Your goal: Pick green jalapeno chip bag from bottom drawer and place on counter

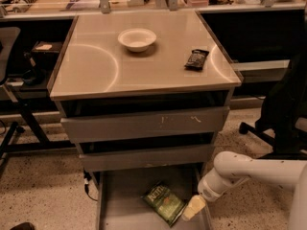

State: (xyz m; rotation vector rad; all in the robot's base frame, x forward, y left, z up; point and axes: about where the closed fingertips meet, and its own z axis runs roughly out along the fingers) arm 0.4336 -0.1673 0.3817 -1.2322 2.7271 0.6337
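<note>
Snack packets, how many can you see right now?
2. The green jalapeno chip bag lies in the open bottom drawer, the gripper close beside it; a dark packet lies on the counter. Others could be hidden in the upper drawers.

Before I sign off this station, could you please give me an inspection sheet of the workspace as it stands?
Surface: counter, glossy, with faint arc marks.
Job's things: green jalapeno chip bag lies flat in the open bottom drawer, not on the counter.
Clutter: white bowl and dark packet on the counter, apart.
Pincer: pincer low in the drawer, beside the bag's right edge; contact cannot be told.
Cables: dark cable hangs left of the drawer.
Surroundings: black chair at right; speckled floor.
</note>
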